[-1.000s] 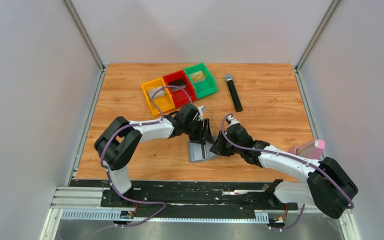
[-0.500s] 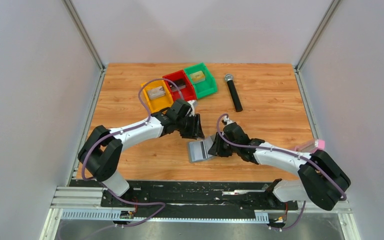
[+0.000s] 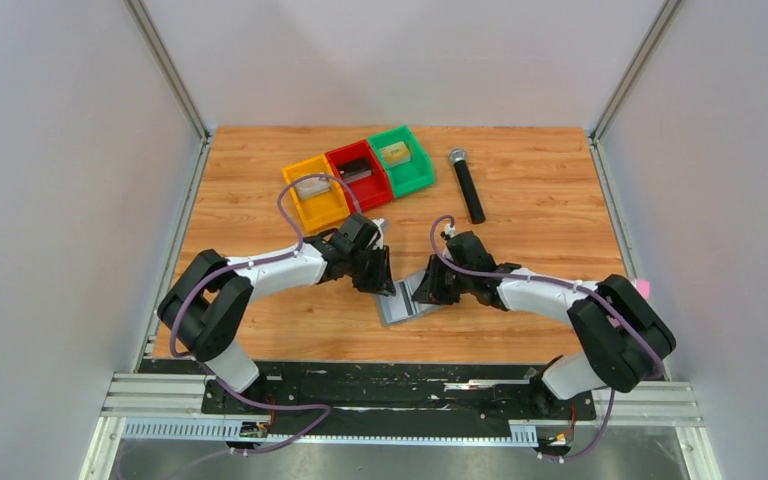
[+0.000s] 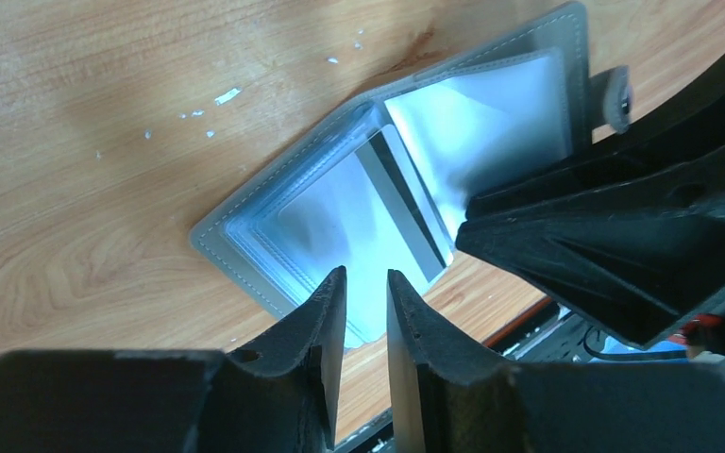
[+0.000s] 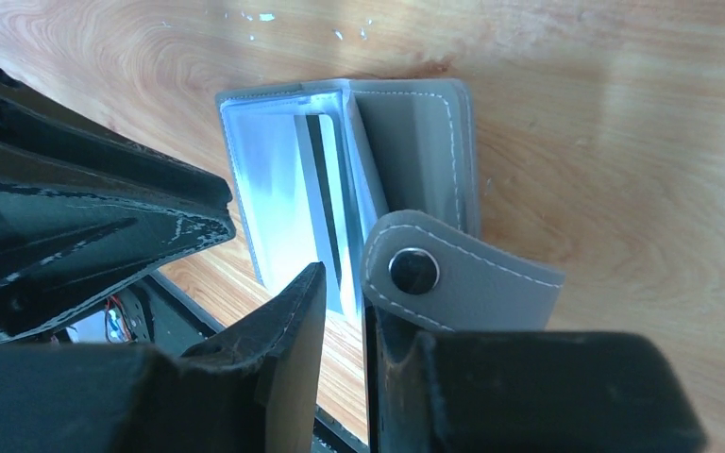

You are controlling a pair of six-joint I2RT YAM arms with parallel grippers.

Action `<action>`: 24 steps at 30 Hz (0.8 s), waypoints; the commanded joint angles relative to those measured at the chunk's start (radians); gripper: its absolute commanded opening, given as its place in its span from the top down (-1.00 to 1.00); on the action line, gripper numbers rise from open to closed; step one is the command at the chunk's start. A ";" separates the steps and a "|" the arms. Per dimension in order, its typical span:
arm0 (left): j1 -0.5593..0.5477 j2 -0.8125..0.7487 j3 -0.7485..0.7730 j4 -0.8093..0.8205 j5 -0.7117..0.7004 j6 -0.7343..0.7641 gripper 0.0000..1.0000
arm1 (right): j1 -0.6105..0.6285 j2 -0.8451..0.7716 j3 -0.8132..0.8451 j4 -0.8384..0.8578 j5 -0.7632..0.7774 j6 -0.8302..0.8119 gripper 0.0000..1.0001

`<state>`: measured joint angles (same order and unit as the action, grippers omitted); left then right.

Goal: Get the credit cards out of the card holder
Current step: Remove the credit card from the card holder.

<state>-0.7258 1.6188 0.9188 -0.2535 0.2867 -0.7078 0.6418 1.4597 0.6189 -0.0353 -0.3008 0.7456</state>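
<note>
Wood-grain table (image 3: 540, 270) boxed in by pale grey walls (image 3: 60, 200), with 3 bins in 1 row at the far side: yellow bin (image 3: 332, 208), red bin (image 3: 372, 188), green bin (image 3: 415, 172).

Left arm (image 3: 280, 265): bent at the elbow, forearm low and running right toward the table's middle, left gripper (image 3: 386, 285) tipped down at the left edge of the card holder (image 3: 405, 305). Right arm (image 3: 535, 292): mirrored, forearm running left, right gripper (image 3: 428, 290) at the holder's right edge. Wrists nearly meeting over it.

Against 1 second ago: left gripper shifted a little left over the holder, looking narrower than then; right elbow drawn in from the near right corner; holder in much the same spot.

Card holder lying open on the wood, near the middle, toward the near edge.

From the left wrist: fingers (image 4: 321, 321) with a slim gap, straddling the near corner of a clear pocket, pale plastic showing between them; pinching or not, cannot tell. Credit card (image 4: 382, 226) with a dark stripe tucked in that pocket, just beyond the tips.

From the right wrist: narrow too, straddling the pocket panel's edge, grey snap tab (image 5: 453, 274) draped over 1 finger. Same striped card just past the tips, inside the pocket.

Greyish card (image 3: 312, 186) in the yellow bin, tan card (image 3: 394, 152) in the green.
</note>
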 commanded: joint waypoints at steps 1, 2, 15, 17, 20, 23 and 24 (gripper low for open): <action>0.000 0.024 -0.023 0.036 0.001 0.016 0.41 | -0.026 0.026 0.036 0.083 -0.071 -0.025 0.56; 0.000 0.027 -0.026 0.038 0.000 0.017 0.43 | -0.029 0.032 0.036 0.087 -0.081 -0.026 0.56; -0.001 0.035 -0.073 0.069 0.000 0.005 0.50 | -0.036 0.102 0.031 0.124 -0.111 -0.039 0.56; 0.000 0.034 -0.075 0.067 -0.002 0.006 0.50 | -0.037 0.104 0.026 0.129 -0.108 -0.040 0.56; 0.000 0.033 -0.076 0.061 -0.009 0.010 0.49 | -0.037 0.109 0.024 0.131 -0.109 -0.045 0.55; 0.000 0.033 -0.078 0.060 -0.011 0.010 0.49 | -0.039 0.111 0.016 0.149 -0.129 -0.048 0.56; 0.000 0.034 -0.078 0.059 -0.011 0.011 0.49 | -0.039 0.112 0.011 0.162 -0.139 -0.047 0.56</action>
<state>-0.7258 1.6459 0.8623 -0.1902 0.3069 -0.7097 0.6071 1.5585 0.6239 0.0513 -0.4068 0.7254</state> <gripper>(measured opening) 0.251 0.221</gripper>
